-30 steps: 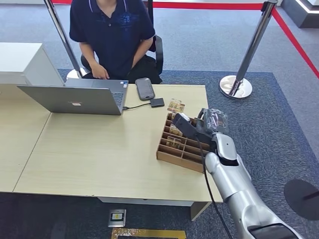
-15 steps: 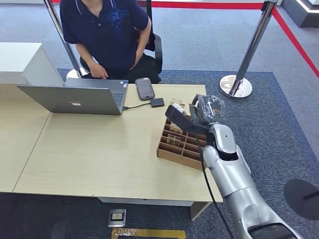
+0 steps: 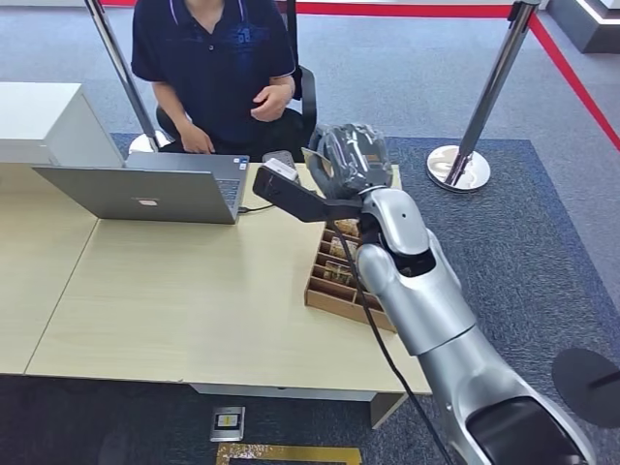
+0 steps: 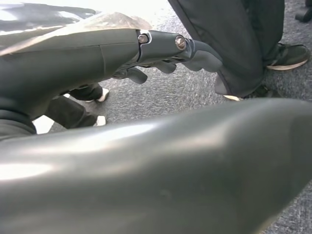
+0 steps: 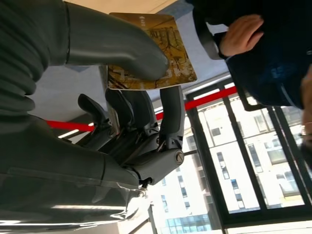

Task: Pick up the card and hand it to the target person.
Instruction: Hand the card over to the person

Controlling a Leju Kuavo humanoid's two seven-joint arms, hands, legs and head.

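The right arm has swung up and away from the wooden divider tray [image 3: 344,291] since a moment ago, and the right hand [image 3: 351,160] now hangs in the air above the far edge of the tabletop [image 3: 183,291], reaching toward the seated person [image 3: 216,68]. Nearest us, the tray sits on the tabletop's right side, cards standing in its compartments. Up at the hand, the thumb [image 5: 121,48] presses the card [image 5: 173,48] against the dark fingers [image 5: 173,112], so the card is pinched well clear of the tray. Beyond it lie a phone [image 3: 281,163] and an open laptop [image 3: 146,189]. The person has one hand [image 3: 272,100] lifted in front of the chest, near the card but apart from it. The left hand [image 4: 162,56] hangs low over grey carpet, fingers loosely spread, holding nothing.
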